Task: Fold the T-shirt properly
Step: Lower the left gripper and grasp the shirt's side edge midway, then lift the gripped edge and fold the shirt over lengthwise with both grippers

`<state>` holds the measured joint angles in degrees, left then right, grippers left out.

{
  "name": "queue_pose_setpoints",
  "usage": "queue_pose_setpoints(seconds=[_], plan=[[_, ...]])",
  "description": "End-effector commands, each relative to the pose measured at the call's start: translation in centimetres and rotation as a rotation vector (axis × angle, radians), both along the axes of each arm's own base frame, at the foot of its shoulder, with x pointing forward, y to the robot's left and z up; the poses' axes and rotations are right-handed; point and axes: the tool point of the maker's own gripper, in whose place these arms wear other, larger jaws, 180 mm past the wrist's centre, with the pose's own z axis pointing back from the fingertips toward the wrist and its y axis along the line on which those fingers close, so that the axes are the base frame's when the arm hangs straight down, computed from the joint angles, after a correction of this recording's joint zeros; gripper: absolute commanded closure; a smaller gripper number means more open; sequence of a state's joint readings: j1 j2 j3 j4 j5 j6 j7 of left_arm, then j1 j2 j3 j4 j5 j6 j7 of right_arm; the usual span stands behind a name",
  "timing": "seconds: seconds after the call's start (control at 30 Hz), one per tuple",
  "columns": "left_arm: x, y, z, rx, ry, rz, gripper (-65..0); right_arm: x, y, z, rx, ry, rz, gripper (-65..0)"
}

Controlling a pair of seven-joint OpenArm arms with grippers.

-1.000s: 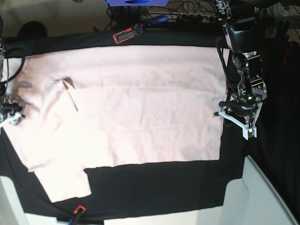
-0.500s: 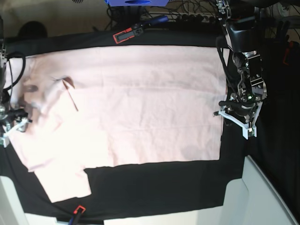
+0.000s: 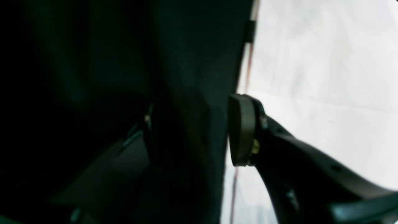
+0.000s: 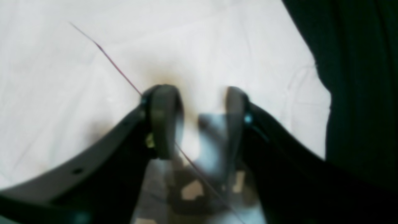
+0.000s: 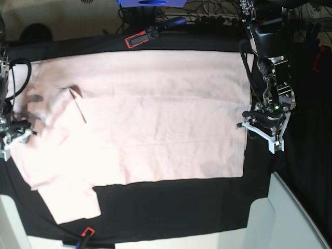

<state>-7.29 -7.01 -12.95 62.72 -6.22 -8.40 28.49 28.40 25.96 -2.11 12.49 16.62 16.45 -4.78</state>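
The pale pink T-shirt (image 5: 155,119) lies spread flat, plain side up, on the black table cloth (image 5: 171,207), with one sleeve (image 5: 70,205) at the front left. My right gripper (image 5: 15,137) rests on the shirt's left edge. In the right wrist view (image 4: 199,124) its fingers (image 4: 163,124) press down on the fabric (image 4: 77,77), open with a narrow gap. My left gripper (image 5: 258,129) hovers at the shirt's right edge. In the left wrist view (image 3: 192,133) it is open over the black cloth (image 3: 186,46), with one finger (image 3: 239,130) just at the shirt's hem (image 3: 326,77).
A red-and-black tool (image 5: 140,37) and cables lie beyond the cloth's far edge, below a blue object (image 5: 150,2). Another red-tipped tool (image 5: 85,234) sits at the front edge. A white panel (image 5: 280,218) stands at the front right.
My right gripper has shifted slightly toward the front onto the shirt's left edge, and its jaws have narrowed. The left arm has not moved.
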Motion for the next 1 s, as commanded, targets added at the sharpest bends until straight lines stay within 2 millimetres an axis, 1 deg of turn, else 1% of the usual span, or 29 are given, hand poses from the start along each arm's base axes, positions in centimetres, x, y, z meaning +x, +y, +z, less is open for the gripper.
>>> queue_pose_setpoints(seconds=[0.0,0.07,0.1,0.17,0.23,0.47,0.53,0.6,0.63,0.67,0.7,0.8,0.9,0.97], plan=[[1.3,0.6,1.6,0.020,-0.055,0.001,-30.2,1.0,-0.9,1.2,-0.010,-0.021,-0.005,-13.5],[1.3,0.6,1.6,0.020,-0.055,0.001,-30.2,1.0,-0.9,1.2,-0.010,-0.021,-0.005,-2.8],[1.3,0.6,1.6,0.020,-0.055,0.001,-30.2,0.9,-0.9,1.2,-0.010,-0.020,-0.005,0.0],[1.3,0.6,1.6,0.020,-0.055,0.001,-30.2,0.9,-0.4,0.9,-0.001,-0.018,0.000,-1.2],[1.3,0.5,1.6,0.017,-0.055,0.001,-30.1,0.9,0.0,0.8,0.004,-0.018,0.003,0.0],[1.9,-1.6,1.3,-0.020,-0.061,-0.006,-29.6,1.0,0.2,0.7,0.005,-0.019,0.005,0.0],[2.8,-2.4,1.7,-0.037,-0.077,-0.008,-30.2,1.0,0.2,0.7,0.005,-0.019,0.005,0.0],[3.2,-3.2,1.6,-0.055,-0.079,-0.008,-30.6,1.0,0.2,0.7,0.005,-0.019,0.005,0.0],[3.3,-3.2,1.6,-0.056,-0.079,-0.008,-30.6,1.0,0.2,0.7,0.005,-0.019,0.005,0.0],[3.9,-3.2,2.0,-0.057,-0.091,-0.009,-30.7,1.0,0.2,0.7,0.005,-0.019,0.005,0.0],[4.0,-3.4,2.0,-0.062,-0.090,-0.008,-30.9,1.0,0.2,0.7,0.005,-0.019,0.005,0.0],[4.7,-4.1,1.3,-0.090,-0.071,-0.005,-33.9,1.0,0.2,0.7,0.005,-0.018,0.006,0.0],[4.5,-4.4,-0.2,-0.117,-0.028,0.002,-33.6,1.0,0.1,0.7,0.003,-0.018,0.006,0.0],[4.1,-4.5,-0.8,-0.124,-0.011,0.005,-33.6,1.0,0.0,0.8,0.002,-0.018,0.005,0.0]])
